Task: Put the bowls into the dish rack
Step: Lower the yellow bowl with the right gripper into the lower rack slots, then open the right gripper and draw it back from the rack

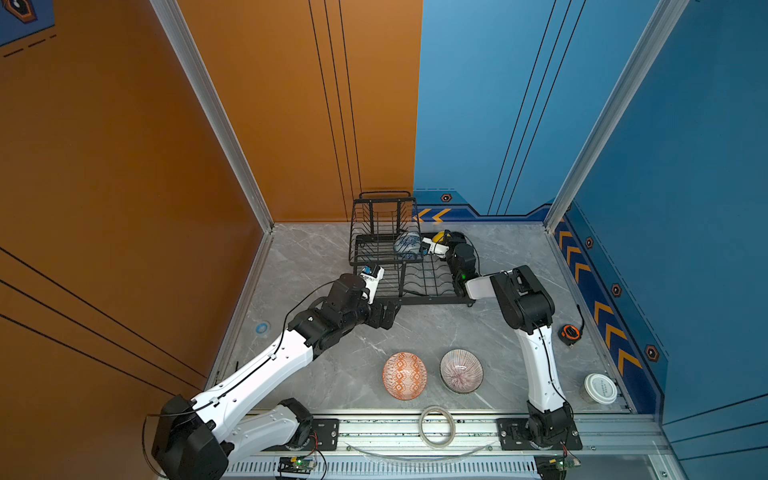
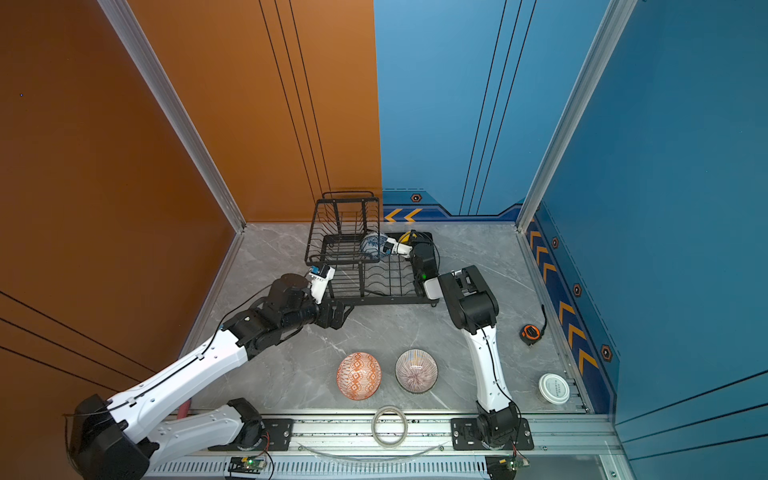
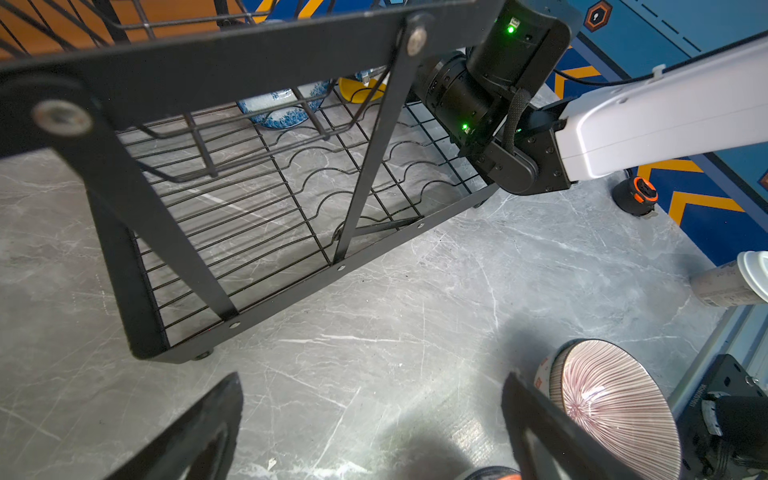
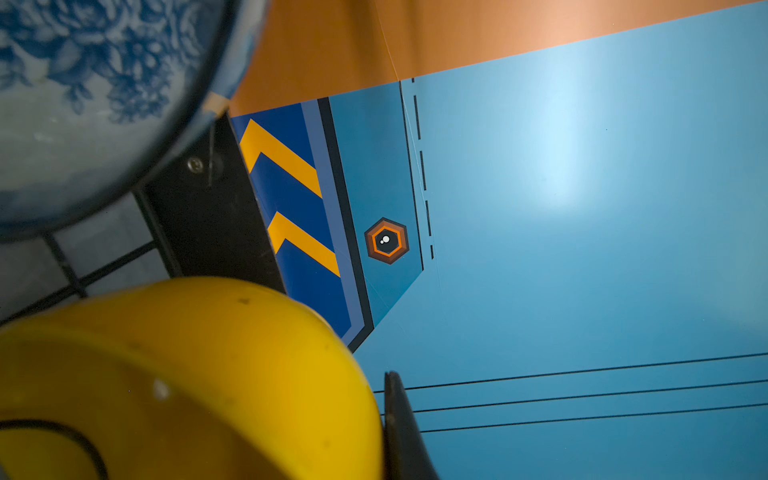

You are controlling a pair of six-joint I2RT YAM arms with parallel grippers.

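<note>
1. Jaws of the right gripper (image 1: 440, 240): drawn together on the wall of the yellow bowl (image 4: 187, 374). One black finger (image 4: 399, 428) lies against the bowl's outside in the right wrist view. The bowl is held at the far right corner of the dish rack (image 3: 257, 58), above its base tray (image 3: 316, 280). Whether it touches the wires cannot be told.
2. Neighbour: blue-white floral bowl (image 1: 406, 243), just beside the yellow bowl, tipped on its side at the right end of the raised basket tier (image 1: 382, 232). Whether it sits in the basket or on the tray below cannot be told.
3. Jaws of the left gripper (image 3: 374, 386): wide apart, nothing between them, above the bare table (image 1: 415, 332), just in front of the rack's near left corner.
4. Loose stock: orange-white diamond bowl (image 1: 404, 376) and pinkish radial-striped bowl (image 1: 461, 370), upright, side by side on the table near its front edge. Both are well apart from the right gripper and nearer the left one, untouched.
5. Sundries: tape ring (image 1: 436, 426) flat on the front rail (image 1: 374, 428), just in front of those two bowls. A black-orange tape measure (image 1: 568, 333) lies by the right wall, and a white lidded tub (image 1: 599, 388) stands at the front right corner.
</note>
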